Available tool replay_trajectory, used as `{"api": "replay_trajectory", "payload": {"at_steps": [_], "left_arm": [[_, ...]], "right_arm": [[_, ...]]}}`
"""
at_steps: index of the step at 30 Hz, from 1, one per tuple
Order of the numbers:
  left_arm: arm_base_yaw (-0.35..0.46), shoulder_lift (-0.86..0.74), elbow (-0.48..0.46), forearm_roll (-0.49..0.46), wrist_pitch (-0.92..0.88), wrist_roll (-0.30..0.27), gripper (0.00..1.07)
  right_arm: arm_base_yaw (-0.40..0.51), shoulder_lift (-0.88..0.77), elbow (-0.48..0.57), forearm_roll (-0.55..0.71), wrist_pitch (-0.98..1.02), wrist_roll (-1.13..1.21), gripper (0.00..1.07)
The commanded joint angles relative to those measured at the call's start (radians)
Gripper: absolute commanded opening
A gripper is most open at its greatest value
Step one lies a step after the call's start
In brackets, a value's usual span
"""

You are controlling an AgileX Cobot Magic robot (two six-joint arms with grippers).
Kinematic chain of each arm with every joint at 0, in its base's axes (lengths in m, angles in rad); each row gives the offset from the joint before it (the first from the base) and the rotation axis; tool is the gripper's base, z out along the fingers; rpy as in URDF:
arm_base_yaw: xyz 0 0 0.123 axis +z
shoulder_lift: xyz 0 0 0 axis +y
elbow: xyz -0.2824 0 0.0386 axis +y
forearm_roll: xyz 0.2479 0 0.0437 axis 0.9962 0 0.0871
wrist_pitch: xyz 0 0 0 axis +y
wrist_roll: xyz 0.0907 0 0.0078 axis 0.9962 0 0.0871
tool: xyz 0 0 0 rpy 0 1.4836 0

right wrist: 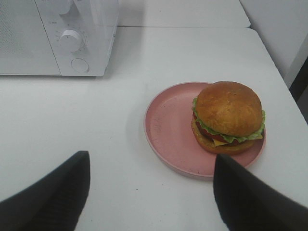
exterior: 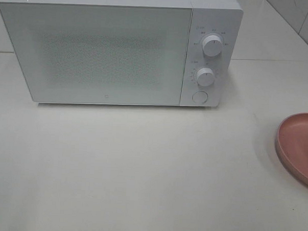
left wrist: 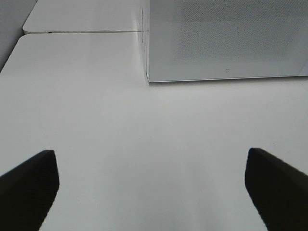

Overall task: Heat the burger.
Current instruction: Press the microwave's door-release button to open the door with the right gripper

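Now, biggest first: wide white surface, with a white microwave at the back, door shut. Next, round pink plate off on the right side, well apart from the microwave. On that plate, on the side away from the microwave, the burger, sitting flat with the bun top up. Round all over, so no long side to line up with. Lies ahead of the right pincer, closer to one finger than the other. Much nearer to the right arm than to the left. Right pincer spread wide, holding nothing. Left pincer spread wide too, holding nothing, facing the microwave's left corner. Probably first: get the door open, maybe with the small round button.
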Motion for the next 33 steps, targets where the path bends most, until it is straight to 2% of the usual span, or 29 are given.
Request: {"api": "replay_trajectory", "payload": {"at_steps": [1, 15, 23, 33], "left_arm": [[-0.006, -0.024, 0.003, -0.008, 0.002, -0.003, 1.00], [-0.006, -0.024, 0.003, -0.008, 0.002, -0.003, 1.00], [-0.006, -0.024, 0.003, -0.008, 0.002, -0.003, 1.00], [-0.006, -0.024, 0.003, -0.008, 0.002, -0.003, 1.00]], "right_arm": [[0.001, -0.017, 0.003, 0.005, -0.005, 0.007, 0.71], [0.001, -0.017, 0.003, 0.005, -0.006, 0.007, 0.71], [0.001, -0.014, -0.040, 0.009, -0.066, 0.014, 0.71], [0.001, 0.114, -0.039, 0.009, -0.190, 0.030, 0.71]]}}
